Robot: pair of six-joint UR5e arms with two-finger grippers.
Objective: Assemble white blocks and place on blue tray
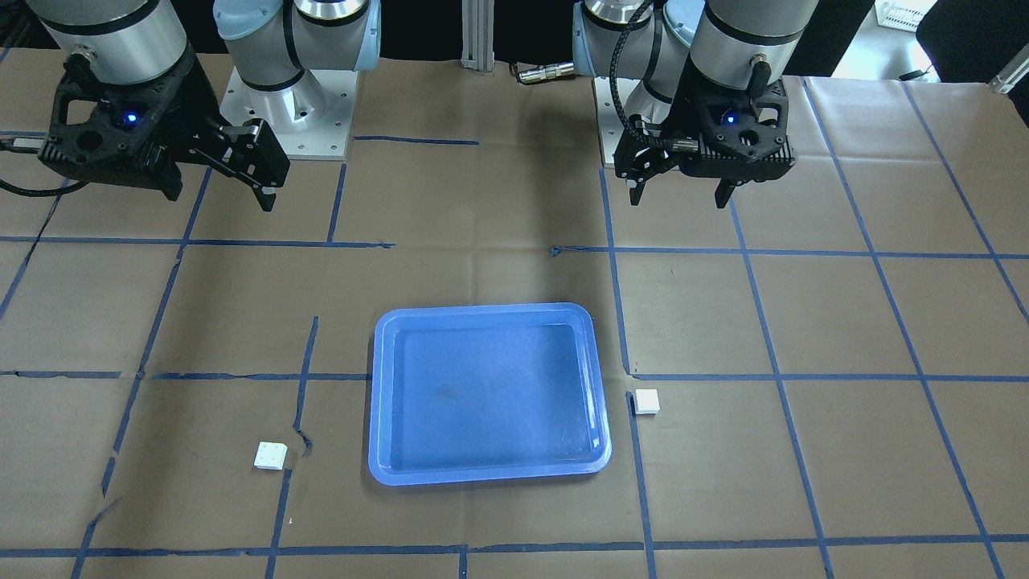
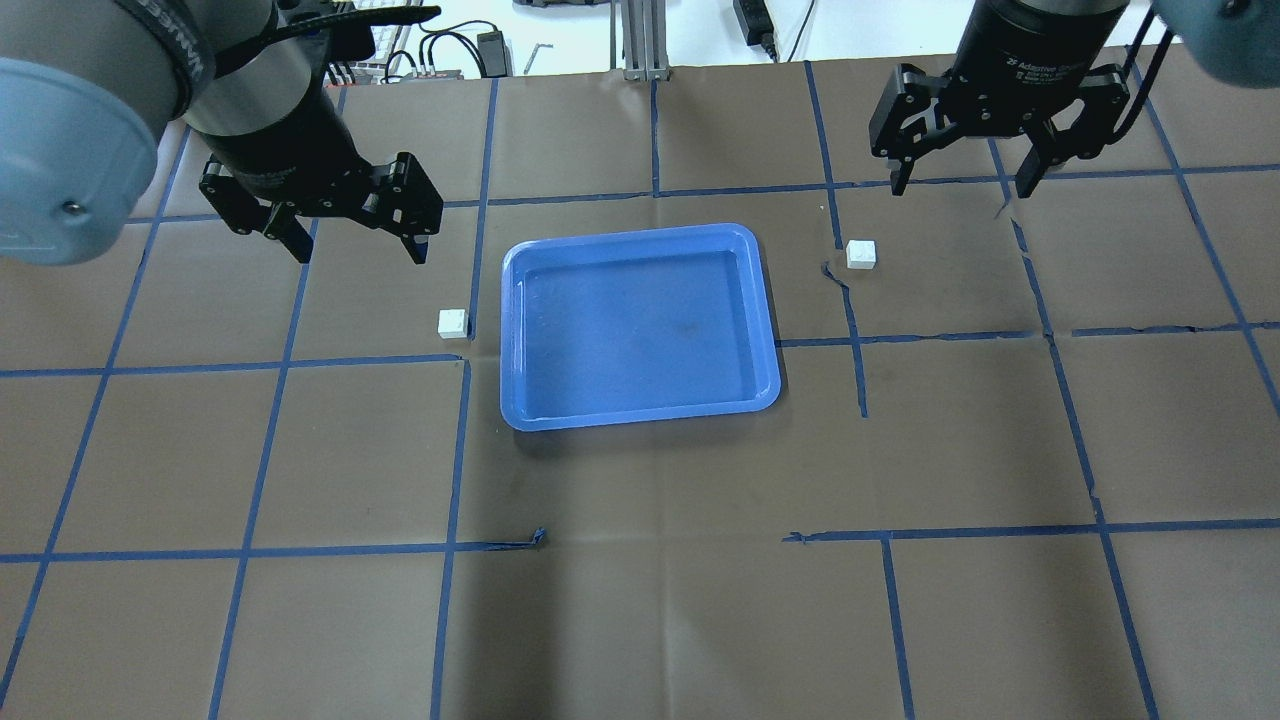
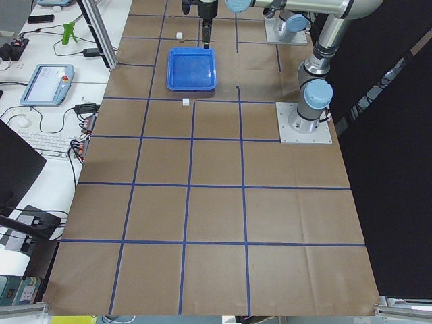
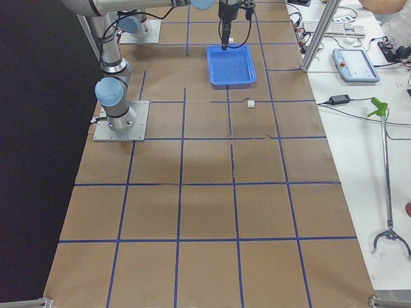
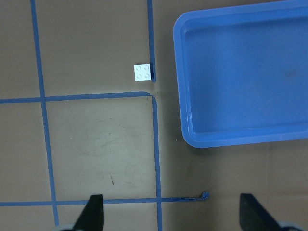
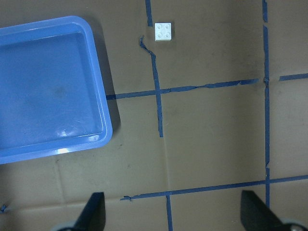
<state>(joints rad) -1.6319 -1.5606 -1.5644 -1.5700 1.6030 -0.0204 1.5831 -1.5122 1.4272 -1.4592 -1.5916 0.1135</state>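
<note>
The blue tray lies empty in the middle of the table, also in the front view. One white block sits studs up just beside the tray's left edge, and shows in the left wrist view. The other white block sits apart from the tray's right side, and shows in the right wrist view. My left gripper is open and empty, raised above the table behind the first block. My right gripper is open and empty, raised behind the second block.
Brown paper with a blue tape grid covers the table. The arm bases stand at the robot's side. A bench with a keyboard and a teach pendant runs along the far edge.
</note>
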